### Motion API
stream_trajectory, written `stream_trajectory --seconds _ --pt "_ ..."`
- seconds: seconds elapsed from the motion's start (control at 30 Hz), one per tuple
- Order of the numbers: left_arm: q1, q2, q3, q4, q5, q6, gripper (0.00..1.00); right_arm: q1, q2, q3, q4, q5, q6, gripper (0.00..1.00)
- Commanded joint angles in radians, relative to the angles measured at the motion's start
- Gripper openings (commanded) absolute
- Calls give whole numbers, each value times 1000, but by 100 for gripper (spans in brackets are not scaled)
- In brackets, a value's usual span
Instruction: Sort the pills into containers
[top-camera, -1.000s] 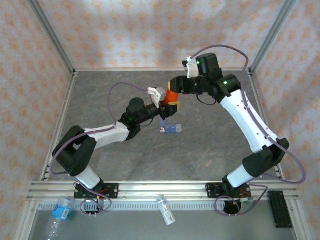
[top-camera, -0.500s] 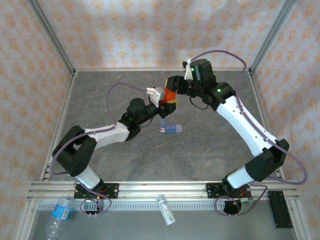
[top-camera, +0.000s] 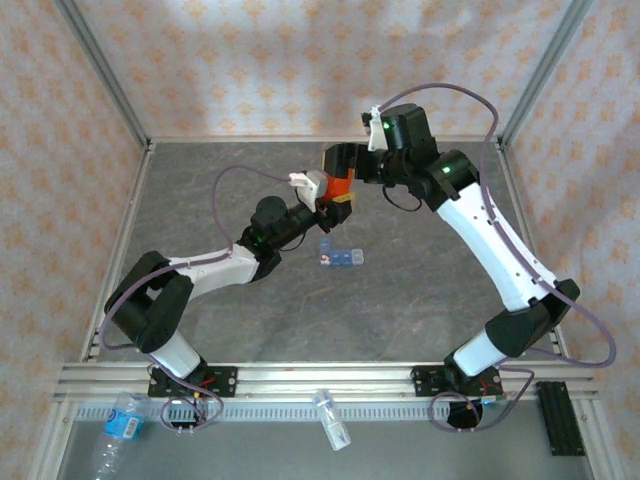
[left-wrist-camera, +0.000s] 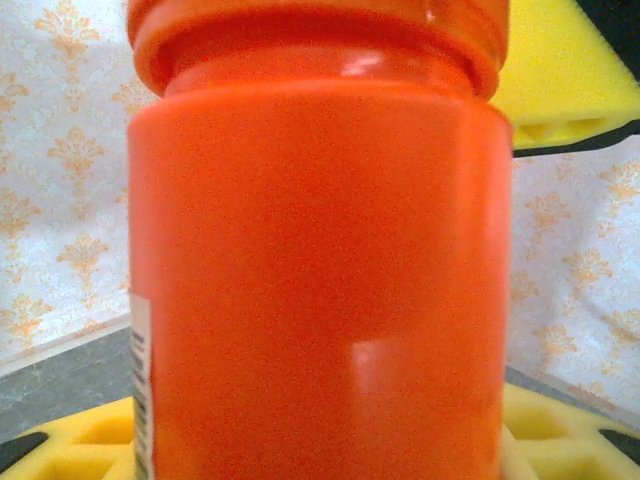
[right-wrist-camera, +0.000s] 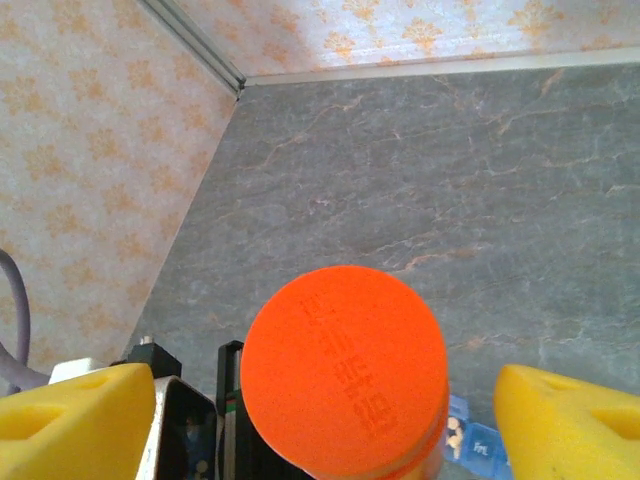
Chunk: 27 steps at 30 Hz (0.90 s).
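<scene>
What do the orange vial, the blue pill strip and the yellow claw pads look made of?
Orange vial: plastic, smooth and semi-glossy; soft highlights on its wall, raised lettering on its cap. Pill strip: likely translucent blue plastic, too small to be sure. Claw pads: yellow, matte, with moulded hollows; foam or plastic, hard to tell.

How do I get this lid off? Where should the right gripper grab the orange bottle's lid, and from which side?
Take the round lid by its rim, pinched from opposite sides, coming down at a slant onto its top. The left gripper clamps the orange bottle by its body, leaving the lid free and facing the right gripper, whose open fingers flank it.
</scene>
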Motion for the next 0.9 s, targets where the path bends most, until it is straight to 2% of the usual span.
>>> stream_trajectory --seconds 0.0,0.2,0.3,0.4,0.63,0.87 --pt "3 8 22 81 25 -15 0 -28 -38 40 -62 0 -70 90" --pt "18 17 34 138 171 -122 0 -81 -74 41 -83 -189 -242 89" --pt "18 11 44 130 213 -144 0 -101 -68 57 -89 -278 -271 88" --pt "18 9 47 117 233 -151 0 -105 -41 86 -102 -316 -275 87" --pt "18 3 44 114 242 -155 0 -105 -2 101 -118 -326 -268 79" --pt "18 2 49 111 243 -153 0 -104 8 95 -134 -286 -272 79"
